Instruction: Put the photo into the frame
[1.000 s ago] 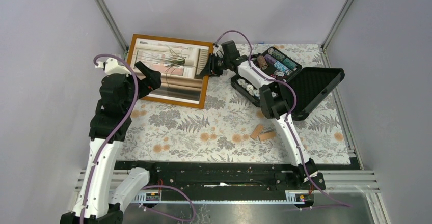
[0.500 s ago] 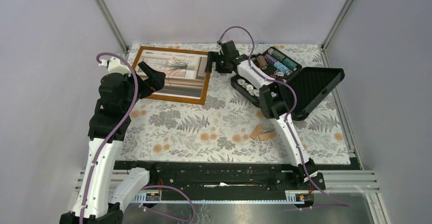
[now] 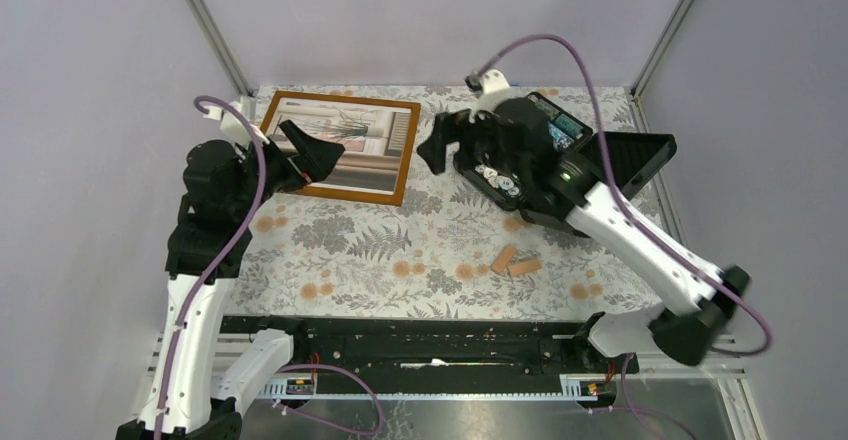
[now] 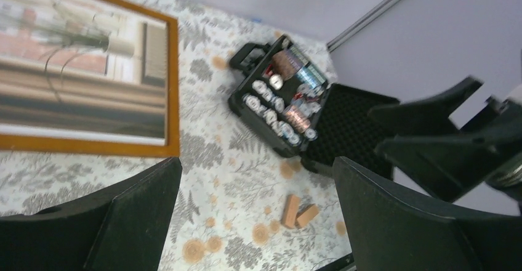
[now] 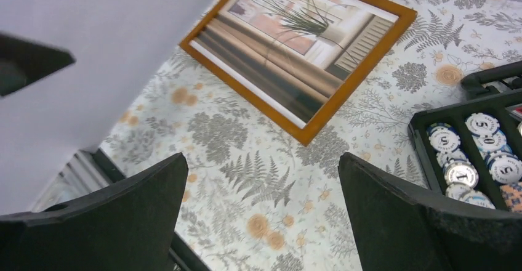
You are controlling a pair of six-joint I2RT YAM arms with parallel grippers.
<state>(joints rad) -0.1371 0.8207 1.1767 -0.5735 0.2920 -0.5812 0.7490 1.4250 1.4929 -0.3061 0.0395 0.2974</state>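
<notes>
The frame (image 3: 350, 196), with a thin orange-tan border, lies flat at the back left of the table, and the photo (image 3: 372, 138) of a spindly plant shows inside it. My left gripper (image 3: 318, 155) hovers open over the frame's near left part with nothing between its fingers. My right gripper (image 3: 437, 140) is raised just right of the frame, open and empty. The left wrist view has the frame (image 4: 173, 86) and photo (image 4: 74, 80) at upper left, beyond the left gripper (image 4: 256, 166). The right wrist view looks down past the right gripper (image 5: 263, 157) at the frame (image 5: 362, 79) and photo (image 5: 289, 43).
An open black case (image 3: 463, 167) of poker chips sits at the back right, its lid (image 3: 625, 165) folded out to the right. Two small wooden blocks (image 3: 515, 260) lie on the floral cloth near the middle right. Grey walls close in the back and sides.
The frame went from tilted up in the right gripper to lying flat. The right gripper opened, let go of it and pulled up and away to the right. The left gripper shifted slightly right.
</notes>
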